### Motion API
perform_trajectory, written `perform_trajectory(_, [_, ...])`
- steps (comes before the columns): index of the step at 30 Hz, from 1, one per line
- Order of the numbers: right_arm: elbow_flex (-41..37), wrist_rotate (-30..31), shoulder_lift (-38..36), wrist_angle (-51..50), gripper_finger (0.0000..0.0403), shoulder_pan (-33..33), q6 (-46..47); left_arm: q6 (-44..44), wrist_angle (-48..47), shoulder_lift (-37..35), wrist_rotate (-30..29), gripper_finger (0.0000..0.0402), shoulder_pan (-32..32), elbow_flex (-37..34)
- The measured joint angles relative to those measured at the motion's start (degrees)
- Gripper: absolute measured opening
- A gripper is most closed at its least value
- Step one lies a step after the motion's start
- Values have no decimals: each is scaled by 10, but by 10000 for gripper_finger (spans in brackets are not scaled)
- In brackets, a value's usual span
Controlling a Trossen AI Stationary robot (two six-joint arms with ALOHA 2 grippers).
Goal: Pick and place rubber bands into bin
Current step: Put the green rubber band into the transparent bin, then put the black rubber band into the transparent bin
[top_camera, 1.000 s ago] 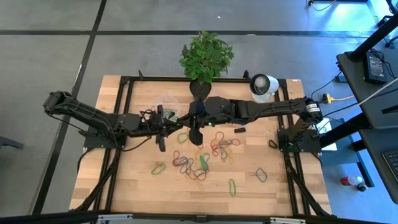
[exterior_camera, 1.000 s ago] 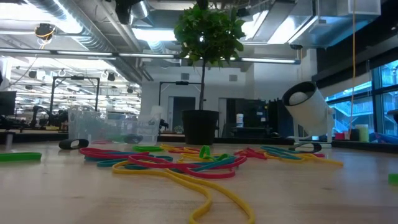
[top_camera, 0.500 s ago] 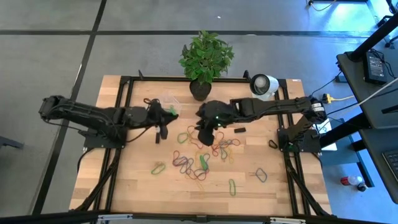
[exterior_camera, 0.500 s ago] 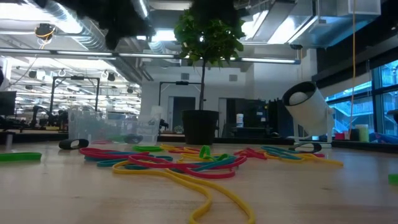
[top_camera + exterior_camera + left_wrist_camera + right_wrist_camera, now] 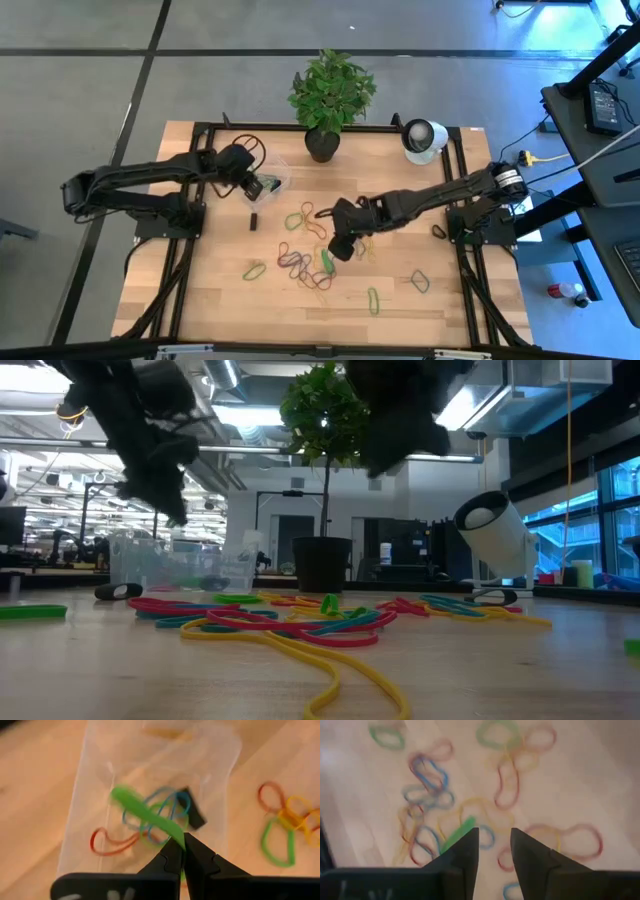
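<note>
Bands (image 5: pixel 318 262) lie scattered over the middle of the desk (image 5: pixel 220 300), most of them directly below and around the right tool (image 5: pixel 340 246). That tool hangs over the pile with its fingers (image 5: pixel 462 851) spread and nothing between them; in its wrist view a green band (image 5: pixel 456 834) lies on the wood just ahead of the tips, among blue, yellow and red loops.

Left tool (image 5: pixel 262 184) sits right above the bin (image 5: pixel 272 172), which stands at the far side of the desk, near the black plant pot (image 5: pixel 320 146). Its fingers (image 5: pixel 167 862) are pressed together, pinching a bright green band (image 5: pixel 145 815) that sticks out over the bin's inside. Under it, in the bin (image 5: pixel 220 780), lie a blue band (image 5: pixel 165 807), a red band (image 5: pixel 107 842) and a small dark piece. More bands (image 5: pixel 282 825) lie on the wood just beside the bin.
</note>
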Motion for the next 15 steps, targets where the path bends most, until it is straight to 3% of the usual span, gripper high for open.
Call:
perform_trajectory(7, [-50,0,1,21,116,17,51,13,-5,70,93,46,47,0])
perform_trajectory(15, [-54,0,1,28,116,23,62,23,-4,106,92,125,50,15])
